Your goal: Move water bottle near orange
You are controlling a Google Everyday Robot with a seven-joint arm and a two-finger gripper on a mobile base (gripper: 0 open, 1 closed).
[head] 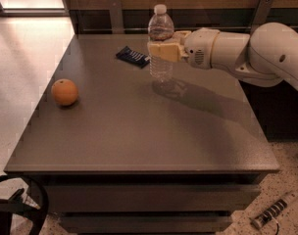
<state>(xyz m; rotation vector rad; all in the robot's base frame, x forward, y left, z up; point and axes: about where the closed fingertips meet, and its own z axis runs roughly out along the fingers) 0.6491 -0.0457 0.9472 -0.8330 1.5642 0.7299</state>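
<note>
The water bottle (161, 40), clear and ribbed with a white cap, is held upright a little above the grey table (139, 131) near its far middle. My gripper (162, 50) reaches in from the right and is shut on the bottle's middle, with a cream fingertip (161, 51) in front of it. The orange (64, 92) rests on the table at the left, well to the left of the bottle and nearer the front.
A flat dark-blue snack bar (133, 57) lies on the table just left of the bottle. My white arm (247, 53) spans the right side. A wooden wall with metal posts stands behind the table. A power strip (274, 212) lies on the floor at the bottom right.
</note>
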